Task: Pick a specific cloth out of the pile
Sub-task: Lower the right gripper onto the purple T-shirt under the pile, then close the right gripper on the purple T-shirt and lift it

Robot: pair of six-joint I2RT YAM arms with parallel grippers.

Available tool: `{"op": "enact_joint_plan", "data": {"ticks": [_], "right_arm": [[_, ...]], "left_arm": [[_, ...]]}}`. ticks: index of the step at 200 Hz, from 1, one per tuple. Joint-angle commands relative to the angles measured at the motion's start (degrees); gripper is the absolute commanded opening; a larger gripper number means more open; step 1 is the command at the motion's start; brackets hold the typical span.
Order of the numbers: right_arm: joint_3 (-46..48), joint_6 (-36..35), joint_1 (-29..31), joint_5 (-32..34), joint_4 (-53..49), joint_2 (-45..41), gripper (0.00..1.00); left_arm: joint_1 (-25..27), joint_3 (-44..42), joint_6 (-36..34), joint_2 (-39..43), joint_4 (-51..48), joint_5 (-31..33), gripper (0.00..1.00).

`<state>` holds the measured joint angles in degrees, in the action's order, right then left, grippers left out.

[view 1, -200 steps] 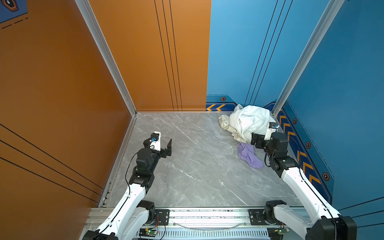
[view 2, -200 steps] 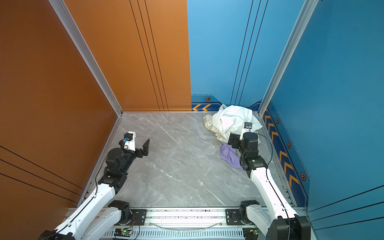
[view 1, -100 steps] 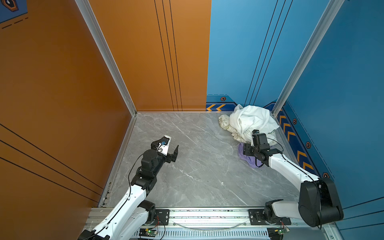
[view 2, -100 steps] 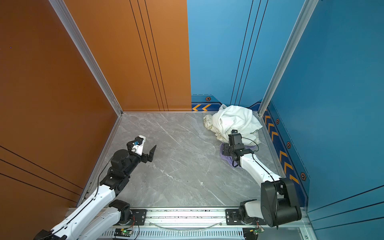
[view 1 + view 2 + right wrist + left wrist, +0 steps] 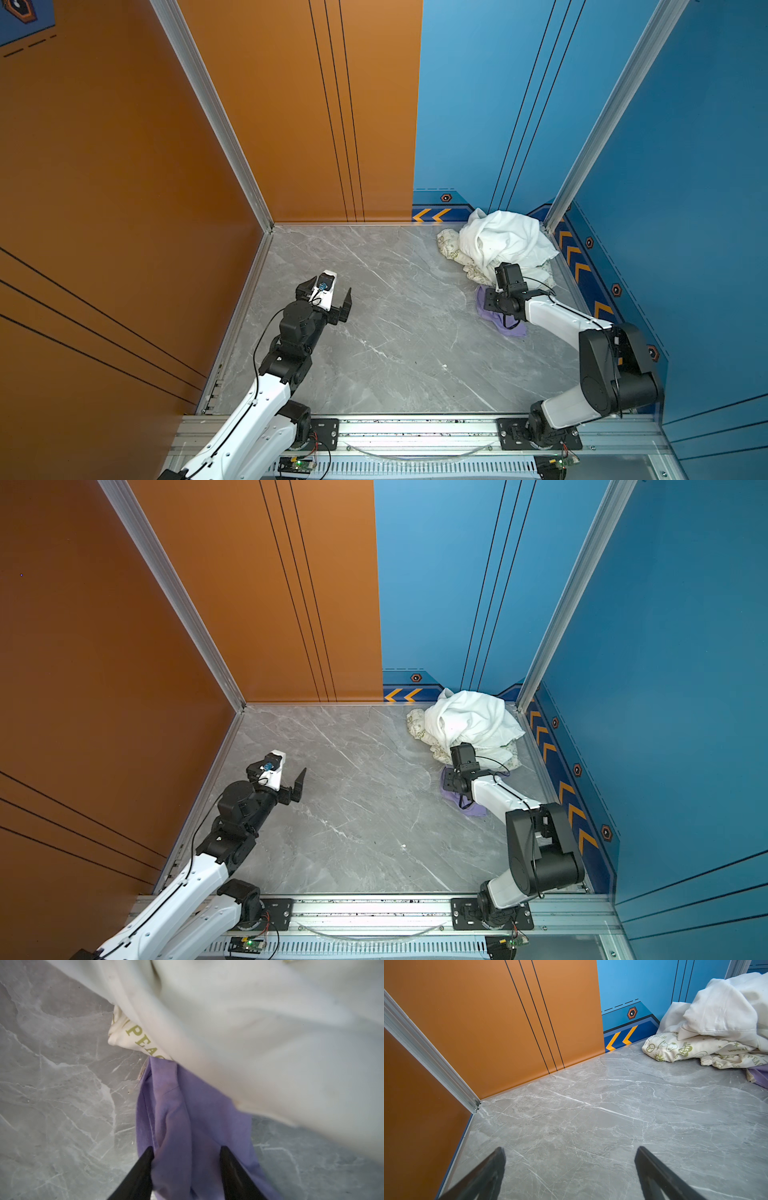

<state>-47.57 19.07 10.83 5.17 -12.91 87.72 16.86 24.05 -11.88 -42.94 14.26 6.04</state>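
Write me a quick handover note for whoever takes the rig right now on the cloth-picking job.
Left hand: open, empty, over bare marble floor, away from the pile.
Right hand: low at the pile's edge, jaws either side of a fold of the lavender cloth; firm grip not confirmable.
Lavender cloth: on the floor, one end tucked under the white cloth and cream printed cloth.
Done: target reached.
To do: secure the grip, pull the lavender cloth clear of the pile.

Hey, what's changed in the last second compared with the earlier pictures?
The right gripper dropped from beside the pile onto the purple cloth, its jaws narrowing around a fold. The left gripper drifted slightly toward the middle, wide open. The pile and the purple cloth lie where they were.
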Motion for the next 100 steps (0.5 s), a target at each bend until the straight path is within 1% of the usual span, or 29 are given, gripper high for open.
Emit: {"op": "enact_joint_plan", "data": {"ticks": [1,6,9,31,36,56,80,91,93,100], "right_arm": [[-1.5,1.4,-0.5,-1.4,-0.6,0.8,0.46],[-1.5,1.5,-0.6,-1.5,-0.6,0.9,0.44],[-1.5,1.5,-0.7,-1.7,-0.4,0.9,0.40],[-1.4,1.4,-0.9,-1.9,-0.2,0.8,0.27],[-1.4,1.4,-0.9,-2.0,-0.1,0.7,0.21],[-1.2,0.9,-1.0,-2.0,-0.1,0.1,0.07],[-0.7,1.0,-1.2,-1.4,0.5,-1.7,0.04],[-0.4,1.0,-1.2,-1.3,1.2,-3.2,0.02],[-0.4,1.0,-1.2,-1.2,1.4,-3.5,0.00],[-0.1,0.9,-1.3,-1.2,1.7,-4.4,0.00]], "left_arm": [[0.3,0.5,-0.8,0.7,-0.6,1.6,0.98],[0.4,0.5,-0.8,0.7,-0.7,1.7,0.98],[0.3,0.5,-0.9,0.8,-0.7,1.8,0.98],[0.5,0.5,-0.9,0.9,-1.0,2.1,0.98],[0.5,0.5,-0.9,1.0,-0.9,2.2,0.98],[0.7,0.5,-1.0,1.0,-1.2,2.3,0.98],[1.0,0.4,-1.1,0.9,-1.3,2.7,0.98],[1.1,0.5,-1.1,0.9,-1.4,2.7,0.98],[1.0,0.5,-1.2,0.9,-1.4,2.7,0.98],[1.1,0.5,-1.2,0.9,-1.5,2.7,0.98]]}}
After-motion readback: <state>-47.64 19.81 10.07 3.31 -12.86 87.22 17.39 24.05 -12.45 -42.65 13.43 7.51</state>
